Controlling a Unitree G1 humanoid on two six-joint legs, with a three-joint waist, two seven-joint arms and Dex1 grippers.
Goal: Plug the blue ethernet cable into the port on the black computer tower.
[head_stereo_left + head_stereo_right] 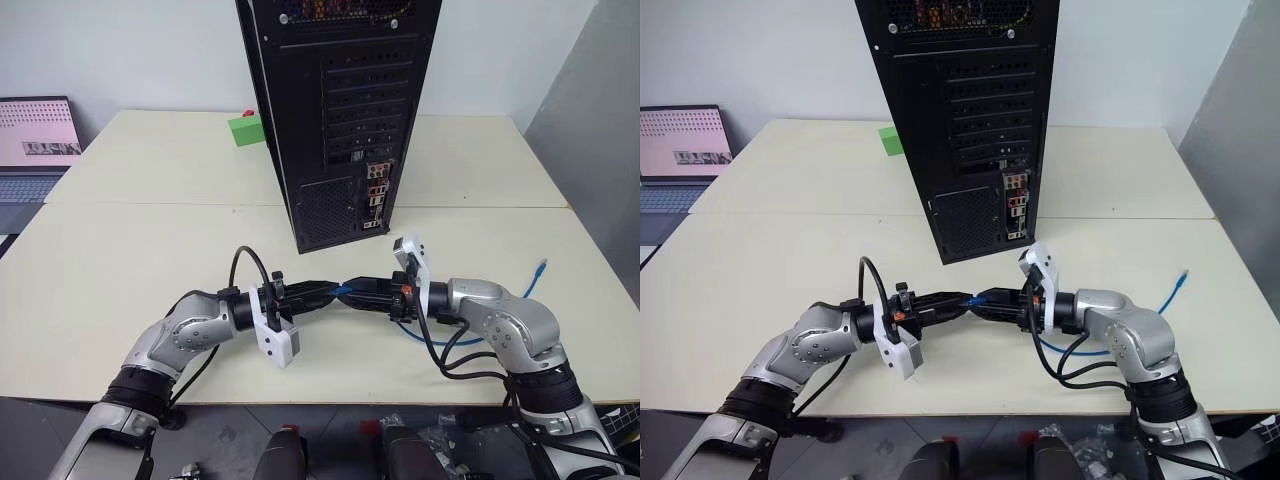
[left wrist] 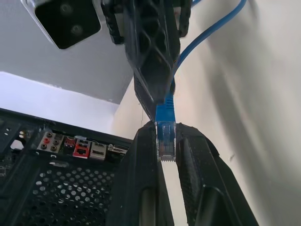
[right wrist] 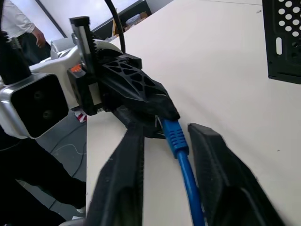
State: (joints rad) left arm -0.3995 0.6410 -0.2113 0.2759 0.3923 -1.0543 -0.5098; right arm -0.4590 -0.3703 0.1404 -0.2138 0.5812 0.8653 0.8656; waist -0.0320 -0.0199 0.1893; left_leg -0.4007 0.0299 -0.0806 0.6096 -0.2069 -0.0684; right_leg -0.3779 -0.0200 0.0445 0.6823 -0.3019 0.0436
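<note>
The black computer tower (image 1: 340, 100) stands upright at the middle of the table, rear face toward me. The port sits among the small coloured connectors (image 1: 375, 203) low on that face; I cannot single it out. In front of the tower my two grippers meet tip to tip above the table. My left gripper (image 2: 165, 136) is shut on the clear-bluish plug (image 2: 165, 143) of the blue ethernet cable (image 3: 182, 160). My right gripper (image 3: 167, 129) stands open, a finger on each side of the cable just behind the plug, not touching it. The cord trails right to its free end (image 1: 541, 268).
A green block (image 1: 245, 130) sits behind the tower on the left. A laptop (image 1: 38, 145) is at the far left, off the table. The table's near edge (image 1: 330, 402) runs just under my arms. A person (image 3: 19, 23) stands off the near side of the table.
</note>
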